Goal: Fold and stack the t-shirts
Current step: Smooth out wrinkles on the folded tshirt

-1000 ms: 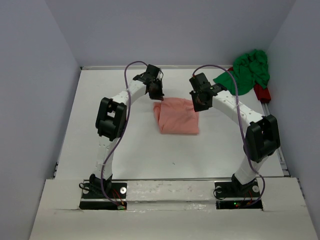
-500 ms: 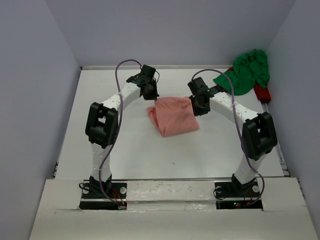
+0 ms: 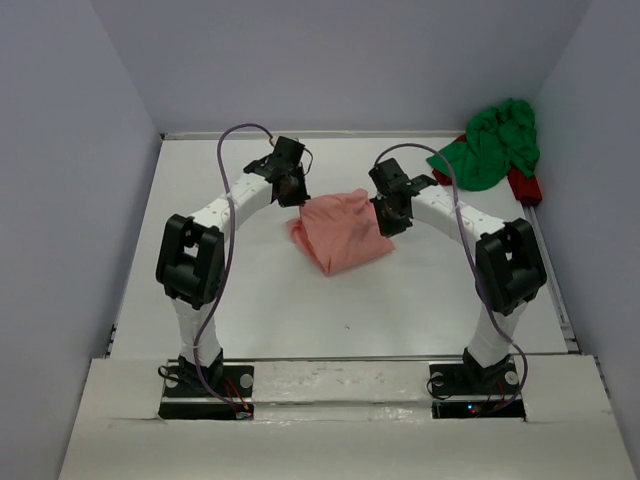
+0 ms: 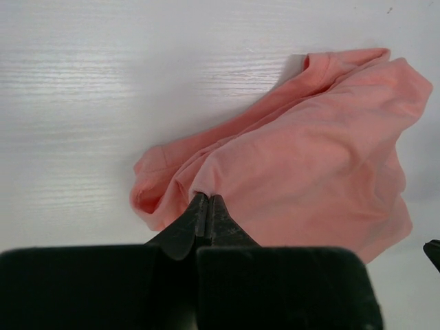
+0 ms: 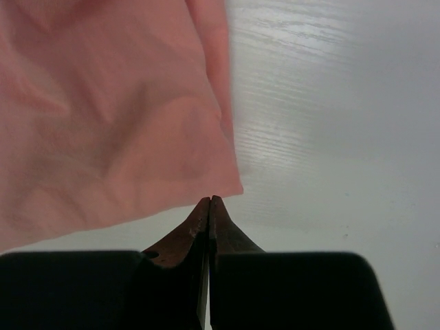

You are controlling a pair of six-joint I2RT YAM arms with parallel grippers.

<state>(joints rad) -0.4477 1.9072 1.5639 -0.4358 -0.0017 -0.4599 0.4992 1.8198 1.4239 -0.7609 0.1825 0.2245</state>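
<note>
Two grippers sit at the far corners of the pink shirt (image 3: 340, 235), which lies mid-table between the arms. You are partway through a fold of it. The left gripper (image 4: 207, 201) is clenched on a pinch of pink cloth, with the fabric gathered right at its tips. The right gripper (image 5: 210, 201) has its jaws pressed together with the shirt's corner lying free just beyond the tips. The green shirt (image 3: 492, 145) is heaped in the far right corner, well apart and untouched, so stacking is a long way off.

Once the right corner is gripped too, the fold calls for both corners to travel together, at equal height and pace, so the held edge stays straight as it goes over the rest of the shirt. Watch the right corner, since a tug sideways could pull it away, I judge.

Compared with a second ago, the shirt no longer lies as a flat, squarish panel. It has been dragged left and toward you, turned to a diamond and bunched at the left corner. The right gripper has come a little nearer, and the left elbow has swung out to the left.
</note>
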